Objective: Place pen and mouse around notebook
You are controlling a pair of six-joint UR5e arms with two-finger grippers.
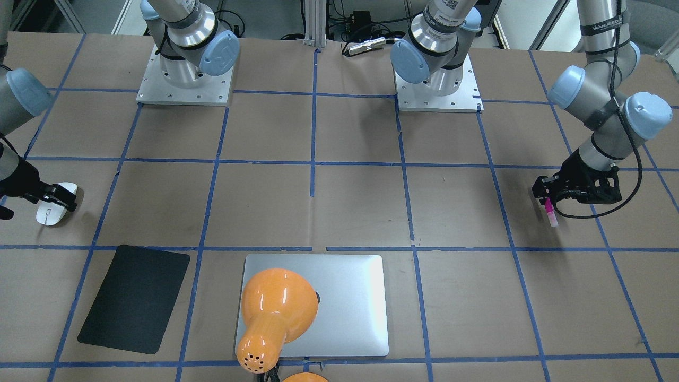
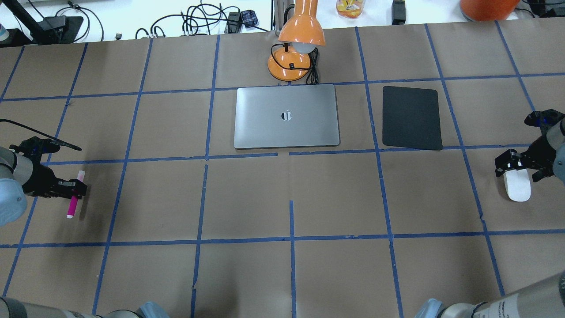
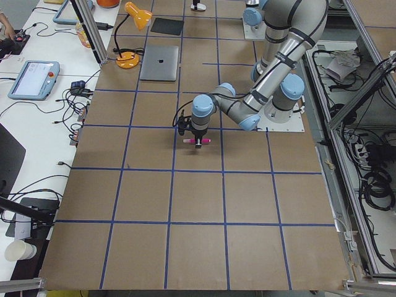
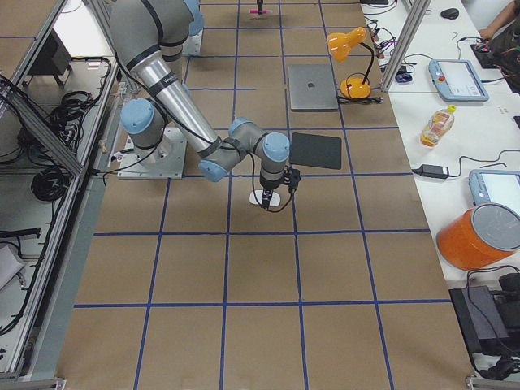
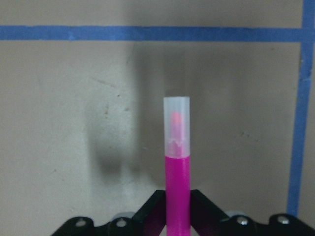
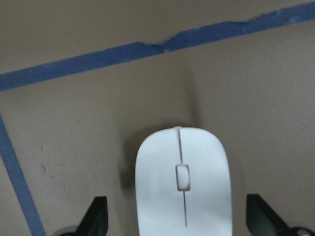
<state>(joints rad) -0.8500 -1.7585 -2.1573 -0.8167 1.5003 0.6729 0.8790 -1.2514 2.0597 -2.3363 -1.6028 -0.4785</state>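
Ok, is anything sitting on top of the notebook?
Nothing rests on the notebook; overhead, its lid is bare. The orange lamp stands beside it, only blocking part of the lid in the front-facing view.

Bright, even light from overhead. Glare streaks the orange lamp [image 1: 276, 305] and whitens one side of the notebook [image 1: 350, 310]. Soft grey shadows lie beside my pen [image 5: 177, 167] and mouse [image 6: 183, 187]. My wrist views are slightly blurred.
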